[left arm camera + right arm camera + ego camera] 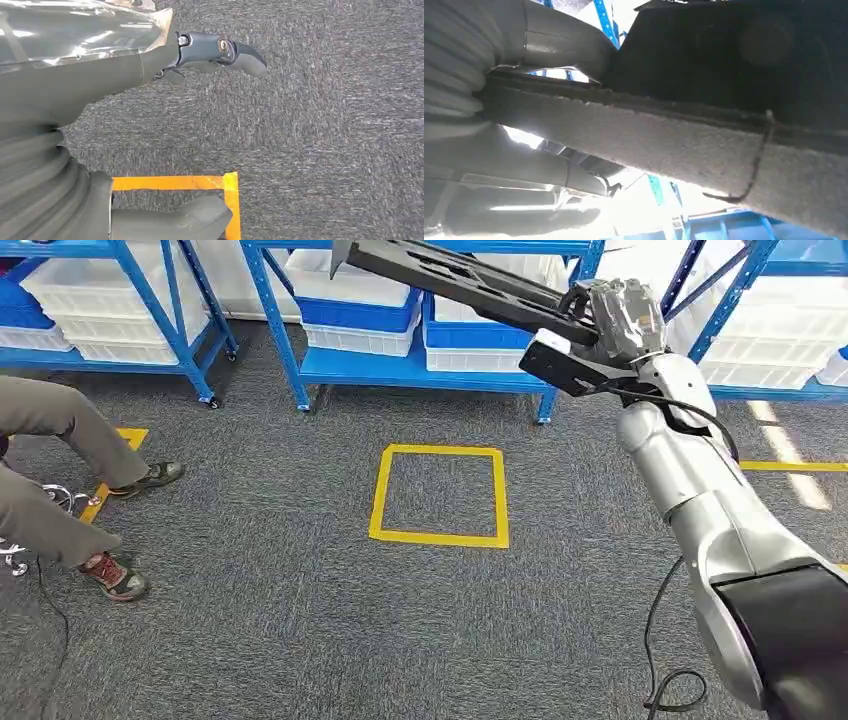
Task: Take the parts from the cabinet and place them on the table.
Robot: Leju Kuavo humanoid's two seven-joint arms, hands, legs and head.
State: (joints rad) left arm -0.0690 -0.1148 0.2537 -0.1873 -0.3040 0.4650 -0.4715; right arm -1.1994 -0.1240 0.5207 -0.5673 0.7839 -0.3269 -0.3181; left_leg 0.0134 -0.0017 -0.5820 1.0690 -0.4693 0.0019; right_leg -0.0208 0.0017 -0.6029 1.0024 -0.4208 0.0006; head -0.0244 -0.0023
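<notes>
R hand (625, 320) raised, fingers wrapped round a long black part (450, 278); part runs from the hand up and left, tilted, in front of the blue rack (275, 335), not resting on anything seen. R wrist view: part (724, 75) fills the frame close up, dark smooth underside w/ a pale rough edge, thumb (559, 45) pressed against it. L hand (150, 65) hangs over the floor, holds nothing; fingers (240, 52) part curled, apart from the thumb (170, 222). Rack holds white bins (360, 338) and blue bins (365, 312) on its low shelves; more white bins (110, 300) on a 2nd rack left of it. Yellow tape square (440, 495) on the floor just in front of the rack, nothing inside it. Left of the square, well apart: a seated person's legs (60, 470) in grey trousers, shoes (115, 575) on the floor, by a bit of yellow tape (120, 465). More yellow tape (790, 466) right of the rack, behind the R arm. Black cable (665, 640) hangs off the R arm. Floor (300, 620) is grey carpet, speckled; L wrist view has a tape corner (220, 185) under the L hand.
</notes>
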